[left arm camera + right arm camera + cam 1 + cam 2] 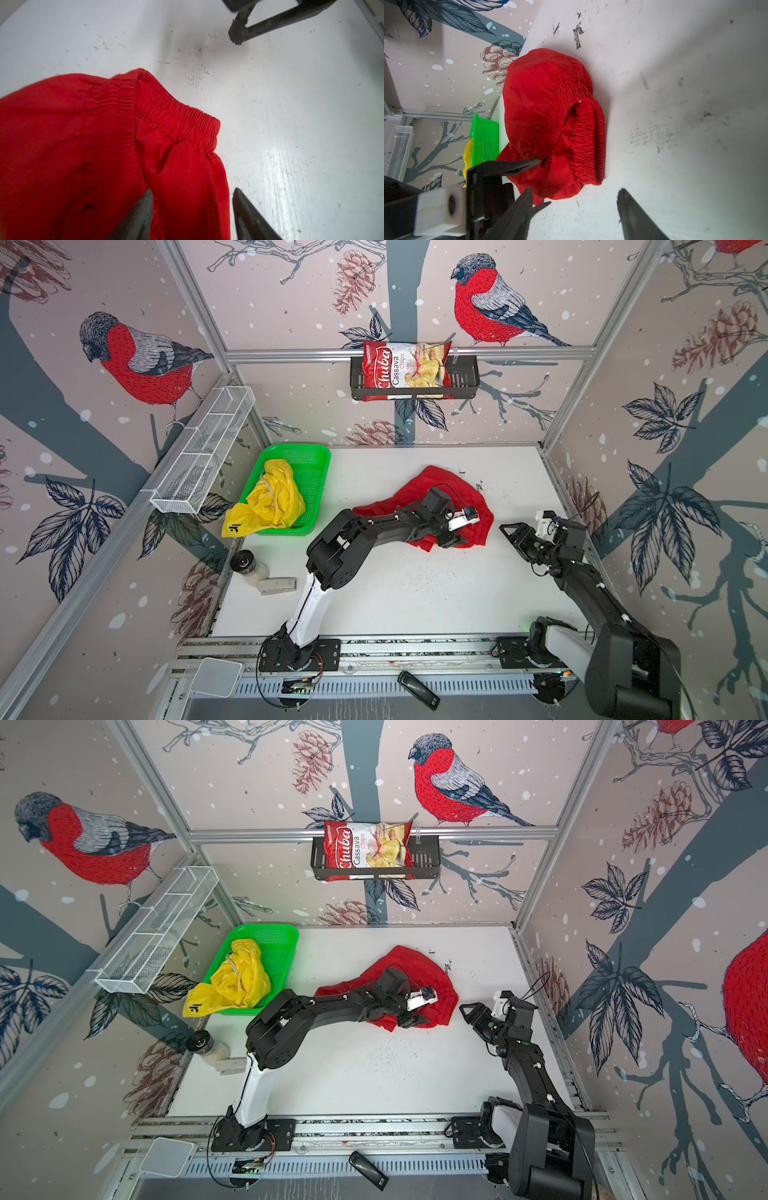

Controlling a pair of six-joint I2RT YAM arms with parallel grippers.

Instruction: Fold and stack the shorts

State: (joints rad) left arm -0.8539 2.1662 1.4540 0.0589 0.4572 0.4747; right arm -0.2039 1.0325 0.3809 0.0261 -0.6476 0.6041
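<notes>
My cell: three walls (291, 302) papered with bullfinches, pinecones, leaves; aluminium frame rails (291, 354); white tabletop (415, 593), scuffed with black specks; white wire shelf (203, 456) on my left wall; black rack (465, 379) on the back wall, chips bag (405, 369) inside.

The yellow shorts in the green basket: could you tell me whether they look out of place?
The yellow shorts lie crumpled; one leg with a black mark hangs over the near-left corner of the green basket.

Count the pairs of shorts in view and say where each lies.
2. The red shorts lie crumpled on the white table near its middle. The yellow shorts sit bunched in the green basket, one leg hanging over its rim. Another could hide beneath.
</notes>
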